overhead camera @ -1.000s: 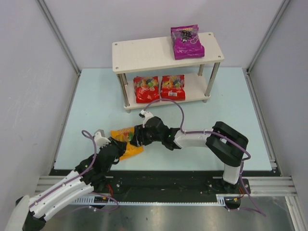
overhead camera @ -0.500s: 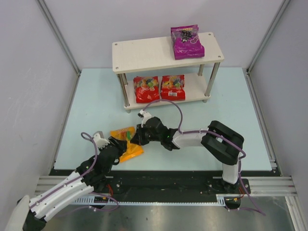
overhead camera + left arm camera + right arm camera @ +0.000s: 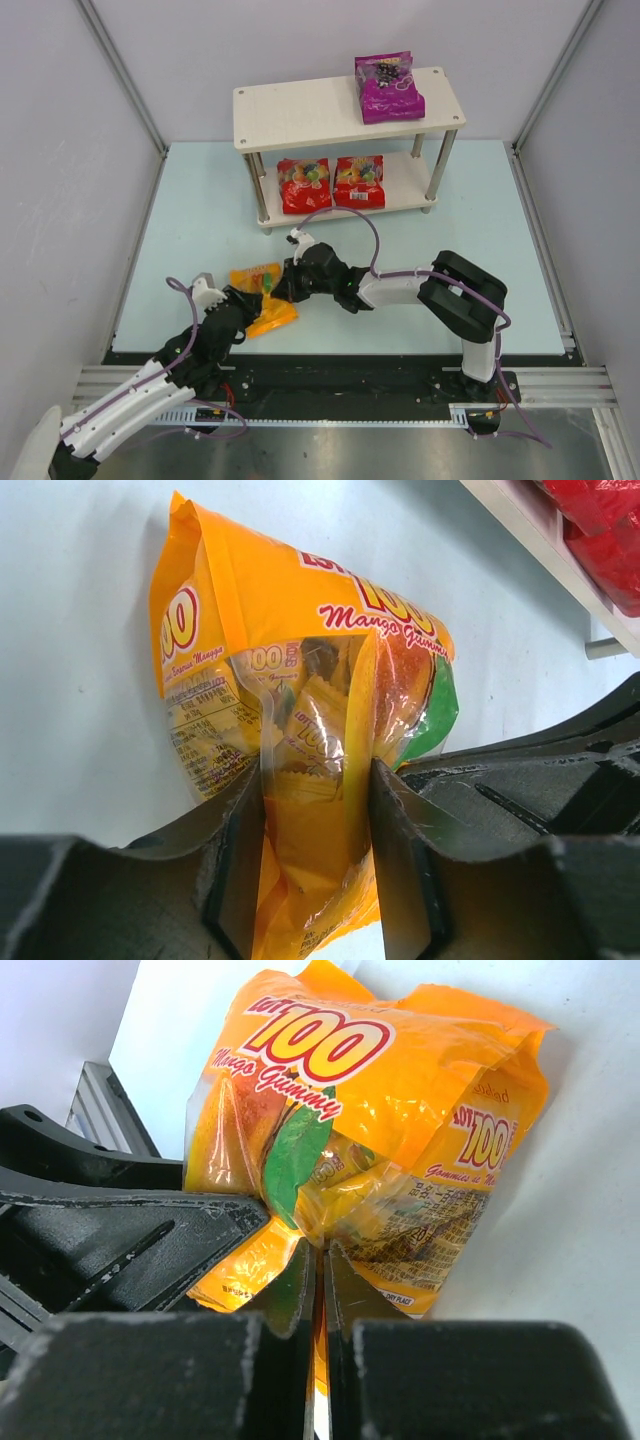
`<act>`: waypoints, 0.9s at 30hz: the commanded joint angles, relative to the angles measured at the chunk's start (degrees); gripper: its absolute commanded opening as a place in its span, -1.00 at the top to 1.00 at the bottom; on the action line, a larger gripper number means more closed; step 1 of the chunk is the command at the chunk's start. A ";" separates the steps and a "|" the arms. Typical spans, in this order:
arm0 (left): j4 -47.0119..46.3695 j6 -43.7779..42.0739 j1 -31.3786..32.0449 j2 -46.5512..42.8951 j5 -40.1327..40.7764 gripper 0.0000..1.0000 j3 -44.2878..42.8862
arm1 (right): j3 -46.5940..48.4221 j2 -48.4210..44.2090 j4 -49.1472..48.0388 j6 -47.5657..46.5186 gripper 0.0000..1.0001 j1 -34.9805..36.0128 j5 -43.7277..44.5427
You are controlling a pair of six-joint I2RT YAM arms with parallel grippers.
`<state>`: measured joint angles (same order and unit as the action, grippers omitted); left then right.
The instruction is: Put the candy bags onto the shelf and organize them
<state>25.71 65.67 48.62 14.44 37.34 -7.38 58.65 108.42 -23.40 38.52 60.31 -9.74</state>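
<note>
The orange-yellow candy bag (image 3: 268, 316) lies on the table between my two grippers. My left gripper (image 3: 243, 305) has its pads against both sides of the bag's lower end (image 3: 310, 870), pinching it narrow. My right gripper (image 3: 284, 284) is shut on the thin edge of the same bag (image 3: 400, 1080), jaws almost touching. The shelf (image 3: 300, 110) stands at the back. A purple candy bag (image 3: 388, 88) lies on its top board, and two red candy bags (image 3: 303, 185) (image 3: 359, 180) lie side by side on the lower board.
Grey walls close in the pale blue table (image 3: 190, 220) on three sides. The right arm's elbow (image 3: 465, 295) rests low at the front right. The shelf's lower board (image 3: 530, 520) and a red bag (image 3: 600, 530) show beyond the left wrist.
My right gripper has moved slightly left and shut on the orange-yellow bag's edge. The left gripper stays around the bag's other end, its arm drawn back a little.
</note>
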 commanded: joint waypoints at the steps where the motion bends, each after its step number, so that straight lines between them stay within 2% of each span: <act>1: -6.02 0.07 1.65 -0.64 -9.13 1.00 6.93 | -2.04 1.18 5.65 -1.70 1.00 2.26 1.12; 7: -6.99 -2.38 4.02 -0.55 -6.94 1.00 5.63 | -5.92 -2.06 4.68 -4.06 1.00 2.44 4.55; 10: -8.39 -7.55 4.64 1.11 -5.88 1.00 1.68 | -6.01 -7.24 5.64 -7.83 1.00 2.26 6.13; 13: -10.50 -12.47 5.08 5.94 -6.05 0.99 -4.91 | -4.87 -13.49 7.04 -10.83 1.00 1.56 4.82; 16: -12.35 -18.27 6.04 12.08 -6.06 1.00 -13.08 | -2.67 -19.63 12.66 -14.70 1.00 0.60 4.64; 19: -13.58 -23.80 6.66 18.32 -5.88 0.99 -24.22 | -0.04 -26.14 17.32 -17.60 1.00 -1.33 6.31; 22: -16.30 -29.96 6.66 22.64 -7.10 0.99 -30.74 | 5.49 -30.18 23.12 -20.94 1.00 -3.88 6.14; 27: -20.17 -38.76 6.66 33.71 -9.30 0.99 -46.21 | 17.97 -31.69 31.21 -24.45 1.00 -12.49 0.60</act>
<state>15.88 36.64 54.46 42.94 33.28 -43.40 66.46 79.29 6.17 19.03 52.69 -5.50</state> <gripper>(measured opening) 0.320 0.012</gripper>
